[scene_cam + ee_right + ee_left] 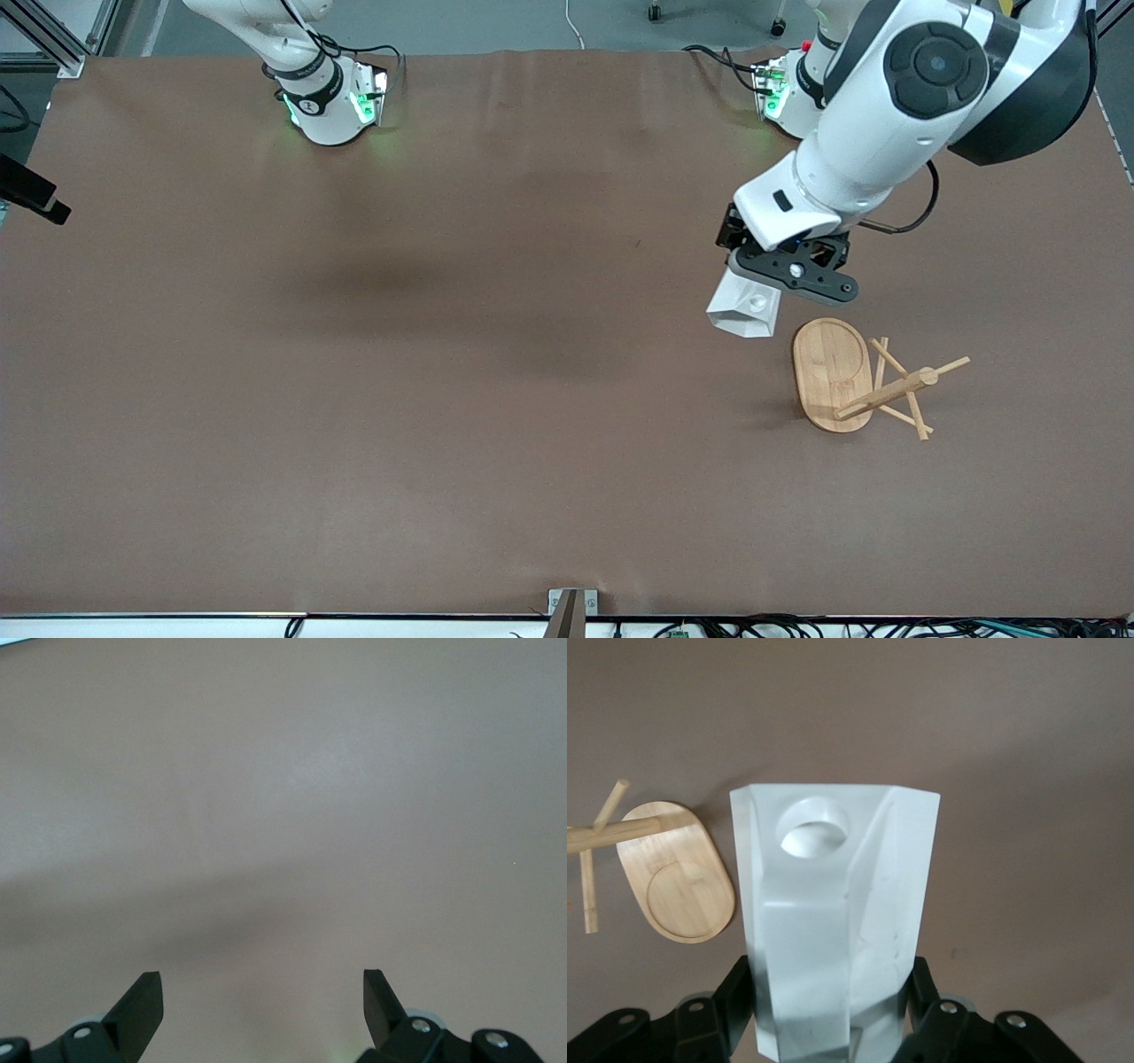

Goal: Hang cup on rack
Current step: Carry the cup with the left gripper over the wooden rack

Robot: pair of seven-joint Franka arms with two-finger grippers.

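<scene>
The white faceted cup [744,312] hangs in my left gripper [753,288], held up over the table beside the rack. In the left wrist view the cup [833,904] fills the middle, with the round hole of its handle facing the camera. The black fingers [735,992] press on both sides of its narrow end, so the left gripper [833,997] is shut on it. The bamboo rack [833,372] stands on its oval base toward the left arm's end of the table, post and crossed pegs [904,390] free. The rack also shows in the left wrist view [678,881]. My right gripper [263,988] is open and empty over bare table.
The brown table cover [443,354] stretches bare toward the right arm's end. The right arm's base [328,97] and the left arm's base [784,93] stand along the table edge farthest from the front camera. A small metal bracket [571,607] sits at the nearest edge.
</scene>
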